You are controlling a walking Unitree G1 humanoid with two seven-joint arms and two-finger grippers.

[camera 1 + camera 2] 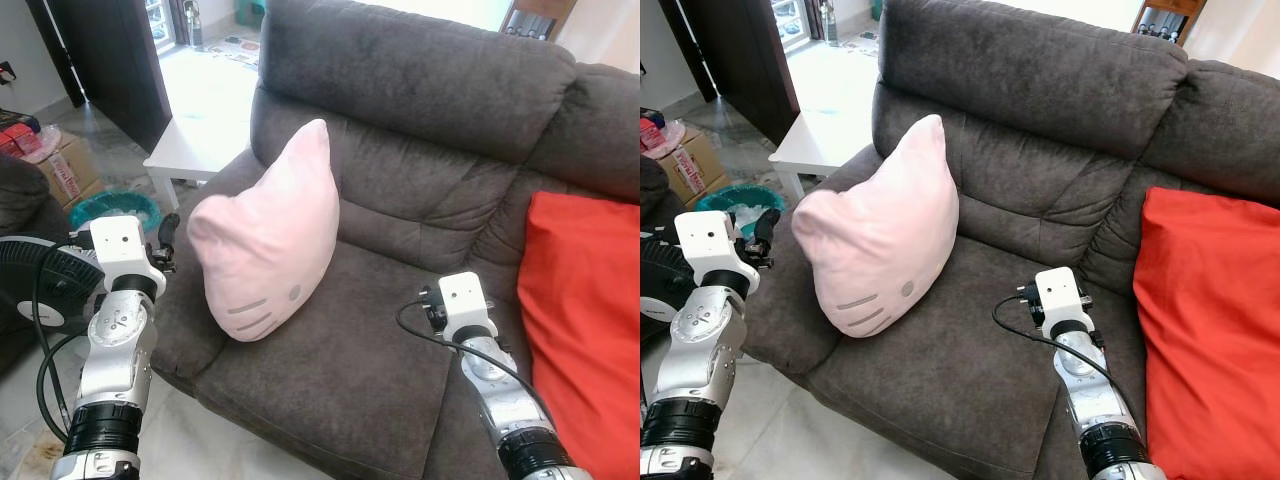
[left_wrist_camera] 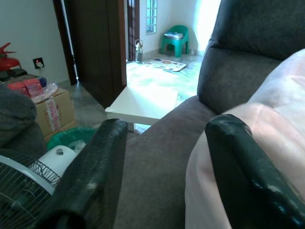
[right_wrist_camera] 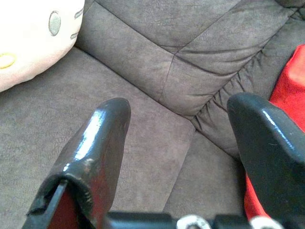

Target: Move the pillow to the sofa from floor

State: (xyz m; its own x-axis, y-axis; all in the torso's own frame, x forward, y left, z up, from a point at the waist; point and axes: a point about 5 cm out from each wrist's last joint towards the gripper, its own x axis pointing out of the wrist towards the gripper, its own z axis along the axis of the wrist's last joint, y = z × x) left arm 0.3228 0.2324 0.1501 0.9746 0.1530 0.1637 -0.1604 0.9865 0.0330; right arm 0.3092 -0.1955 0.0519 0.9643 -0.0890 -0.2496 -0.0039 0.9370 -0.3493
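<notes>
A pink pillow (image 1: 265, 240) with a cat face stands tilted on the dark grey sofa (image 1: 400, 130). It rests on the seat cushion and leans against the left armrest and the backrest. My left gripper (image 2: 167, 129) is open beside the armrest, close to the pillow's left edge, with nothing between its fingers. One of its fingers (image 2: 238, 162) lies next to the pink fabric. My right gripper (image 3: 178, 107) hangs open over the seat cushion, to the right of the pillow and apart from it.
A red cushion (image 1: 580, 300) fills the sofa's right side. Left of the sofa stand a white low table (image 1: 205, 130), a teal basket (image 1: 115, 208), a black fan (image 1: 40, 285) and a cardboard box (image 1: 65, 165). Another dark seat is at the far left.
</notes>
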